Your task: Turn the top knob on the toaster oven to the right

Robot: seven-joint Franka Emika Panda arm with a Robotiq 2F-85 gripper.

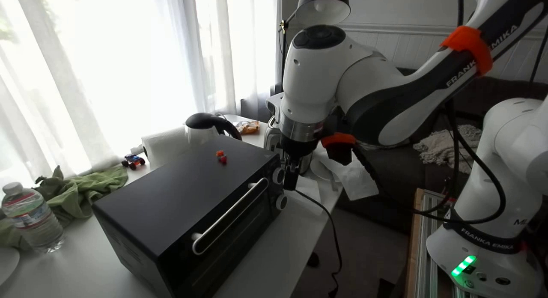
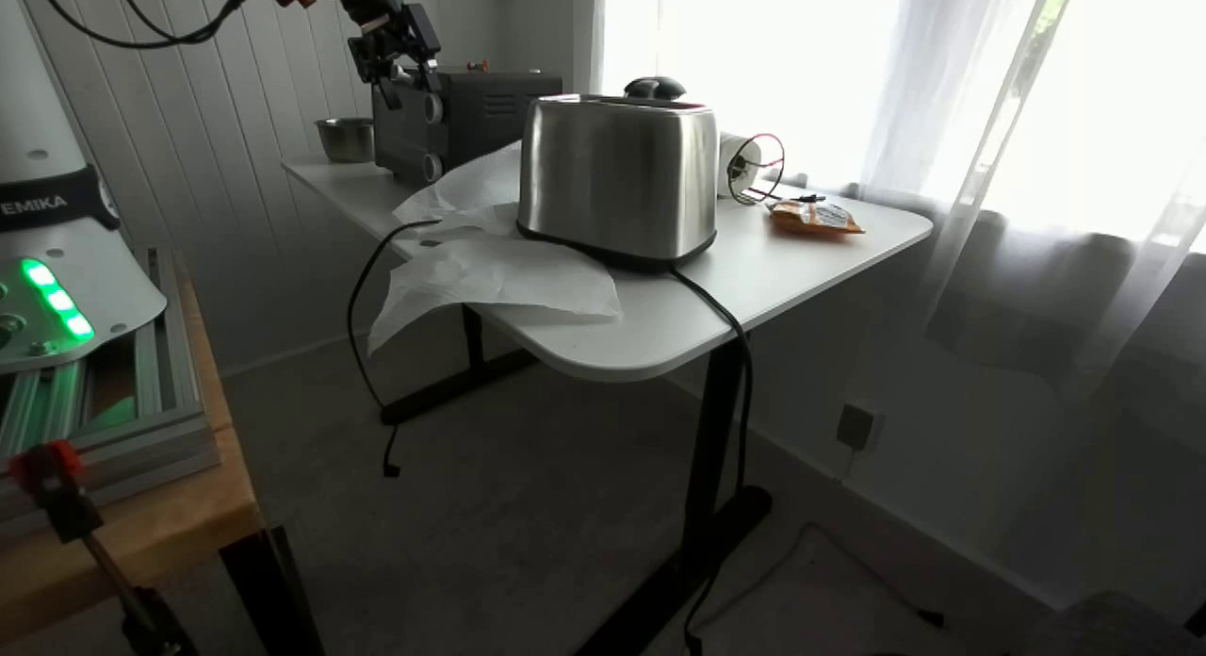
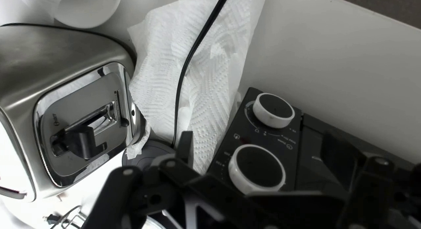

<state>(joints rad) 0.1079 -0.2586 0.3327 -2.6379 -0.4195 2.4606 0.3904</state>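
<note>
The gripper (image 3: pixel 261 150) has its fingers (image 3: pixel 185 148) spread wide, released, and in the wrist view the top knob (image 3: pixel 259 168) of the toaster oven (image 1: pixel 184 182) shows in the gap between them. One finger stands to each side of that white-rimmed, dark-faced knob, with a bit of space showing between the rim and either fingertip. Whether any part of the gripper is actually touching the knob, I can't tell; its own black body covers part of that view. In both exterior views it hangs right at the knob end of the oven's front, angled downward. The bottom knob (image 1: pixel 281 202) sits just below the top one, apart from the fingers. The oven itself stands on the white tabletop (image 1: pixel 278 246), with small orange and red pieces (image 1: pixel 222 159) lying on its top. Near the knob end there's a shiny metal toaster (image 2: pixel 617 175), and between the two lies paper towel (image 3: pixel 213 77), a black cord (image 3: pixel 184 69) running across it.
</note>
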